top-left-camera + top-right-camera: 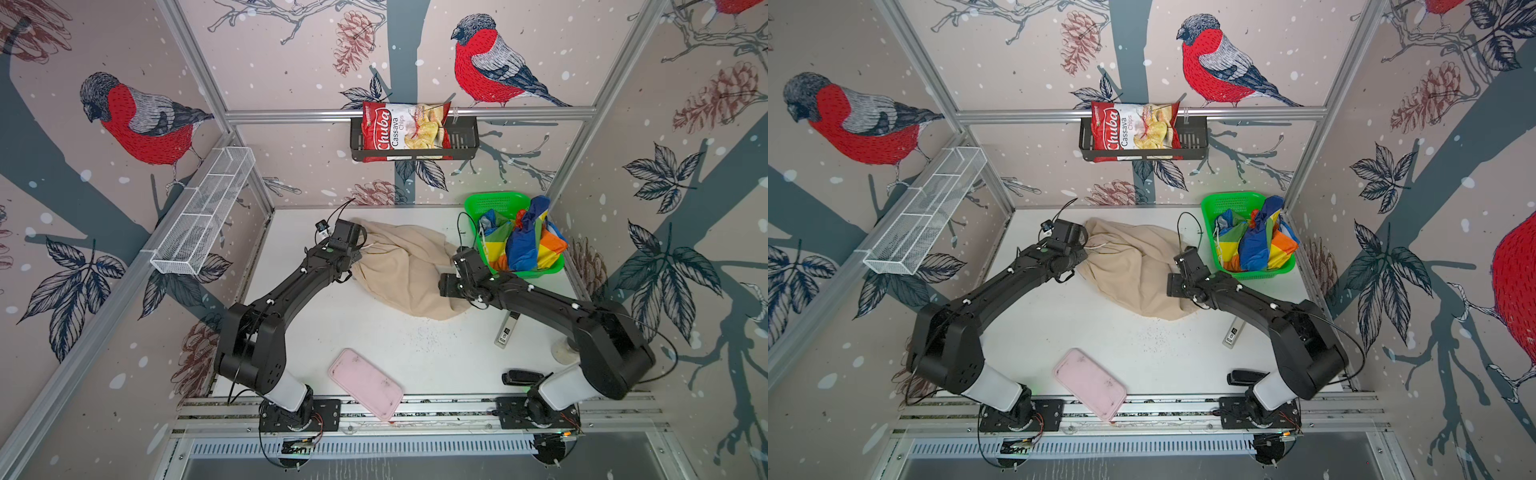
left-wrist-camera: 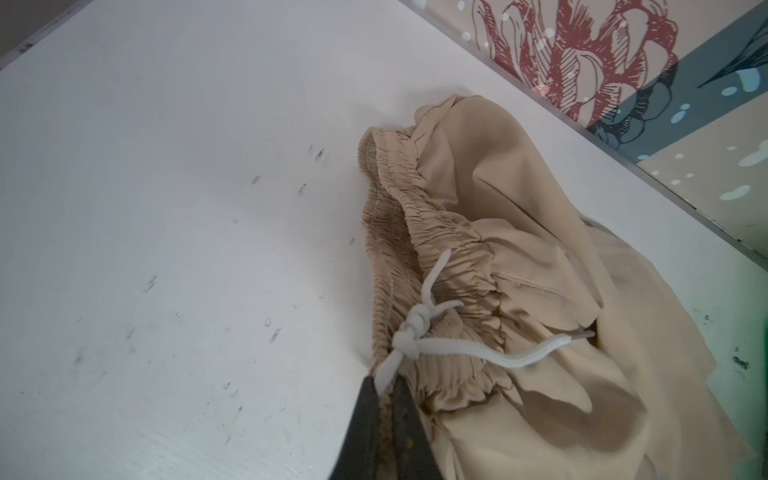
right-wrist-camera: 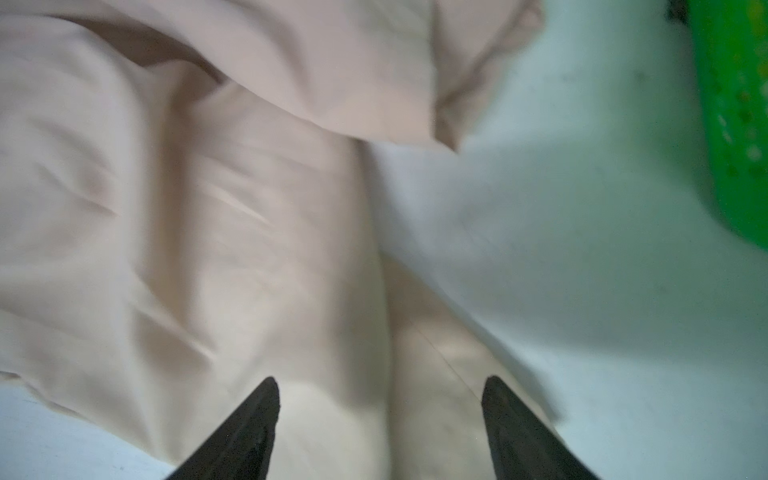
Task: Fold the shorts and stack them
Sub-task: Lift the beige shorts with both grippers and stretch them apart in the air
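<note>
The white counter (image 1: pixel 374 345) is scuffed and carries a scatter of dark flecks near its middle. Aluminium rails box it in, and the walls are papered with red-breasted birds, pine cones and leaves. A white wire rack (image 1: pixel 203 216) hangs on the left wall. A black wall basket (image 1: pixel 465 137) on the back rail holds a chips bag (image 1: pixel 405 126).

The beige shorts (image 1: pixel 407 274) lie rumpled on the counter toward the back, between the two arms. The left end effector (image 2: pixel 384 384) is pinched tight on their gathered waistband, just beside the knotted white drawstring (image 2: pixel 415 332). The right end effector (image 3: pixel 380 386) stands wide apart over the cloth's opposite edge, with the fabric beneath it.

The striped shorts (image 1: pixel 523 241) sit bunched in the green basket (image 1: pixel 494 203) at the back right corner. A pink tray (image 1: pixel 365 384) overhangs the front rail.
</note>
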You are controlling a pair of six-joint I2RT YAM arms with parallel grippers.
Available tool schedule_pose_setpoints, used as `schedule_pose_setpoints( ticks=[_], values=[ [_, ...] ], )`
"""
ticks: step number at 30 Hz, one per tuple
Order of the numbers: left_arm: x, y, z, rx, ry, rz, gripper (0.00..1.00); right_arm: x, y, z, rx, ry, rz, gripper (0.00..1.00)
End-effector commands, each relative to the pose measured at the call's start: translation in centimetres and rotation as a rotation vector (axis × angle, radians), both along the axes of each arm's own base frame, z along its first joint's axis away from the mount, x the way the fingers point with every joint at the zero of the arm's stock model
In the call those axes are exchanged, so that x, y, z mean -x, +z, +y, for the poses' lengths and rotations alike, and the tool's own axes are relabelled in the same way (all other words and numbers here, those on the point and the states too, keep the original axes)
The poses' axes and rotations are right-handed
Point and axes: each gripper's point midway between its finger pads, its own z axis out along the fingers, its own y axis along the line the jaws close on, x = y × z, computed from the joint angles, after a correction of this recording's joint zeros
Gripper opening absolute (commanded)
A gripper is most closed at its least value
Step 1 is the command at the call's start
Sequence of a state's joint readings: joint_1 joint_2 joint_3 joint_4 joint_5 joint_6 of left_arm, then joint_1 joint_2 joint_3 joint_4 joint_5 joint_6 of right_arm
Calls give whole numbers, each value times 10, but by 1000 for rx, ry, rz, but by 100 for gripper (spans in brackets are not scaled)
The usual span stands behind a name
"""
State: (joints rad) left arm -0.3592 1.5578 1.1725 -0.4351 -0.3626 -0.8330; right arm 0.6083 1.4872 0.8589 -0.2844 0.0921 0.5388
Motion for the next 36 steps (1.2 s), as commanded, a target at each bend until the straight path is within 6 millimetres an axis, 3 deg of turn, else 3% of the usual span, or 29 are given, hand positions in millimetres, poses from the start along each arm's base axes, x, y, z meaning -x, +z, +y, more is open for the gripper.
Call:
schedule_pose_setpoints(
  ticks=[1, 7, 12, 16, 18, 20, 21, 24, 26, 29, 32, 34, 36],
  values=[
    [0, 3, 6, -6, 31, -14, 0, 18, -17, -29, 18, -107, 67, 75],
    [-4, -4, 2, 24, 20, 4, 0, 15, -33, -37, -155, -173, 122, 73],
    [-7, -9, -1, 25, 11, 27, 0, 13, -40, -26, -245, -160, 161, 69],
    [-7, -13, 1, 26, 18, 32, 0, 15, -51, -18, -287, -151, 194, 48],
    [-8, -13, -1, 30, 17, 32, 0, 12, -53, -17, -303, -154, 196, 24],
    [-11, -10, 1, 40, 27, 30, 0, 1, -41, -17, -341, -161, 151, 0],
    [-14, -5, 2, 45, 29, 20, 0, -9, -30, -18, -355, -160, 121, 0],
    [-39, 42, 7, 87, 16, -58, 0, -56, 36, -28, -354, -161, -16, 0],
    [-61, 94, 7, 128, -30, -135, 0, -93, 110, -35, -353, -163, -163, 0],
    [-82, 174, 5, 176, -106, -221, 0, -129, 227, -53, -368, -206, -406, 0],
    [-84, 254, 4, 187, -174, -337, 0, -135, 331, -76, -395, -276, -648, 0],
    [-77, 295, 10, 206, -194, -403, 0, -126, 383, -92, -416, -328, -785, 0],
    [-67, 321, 21, 237, -195, -450, 0, -114, 419, -103, -435, -358, -866, 0]
  ],
)
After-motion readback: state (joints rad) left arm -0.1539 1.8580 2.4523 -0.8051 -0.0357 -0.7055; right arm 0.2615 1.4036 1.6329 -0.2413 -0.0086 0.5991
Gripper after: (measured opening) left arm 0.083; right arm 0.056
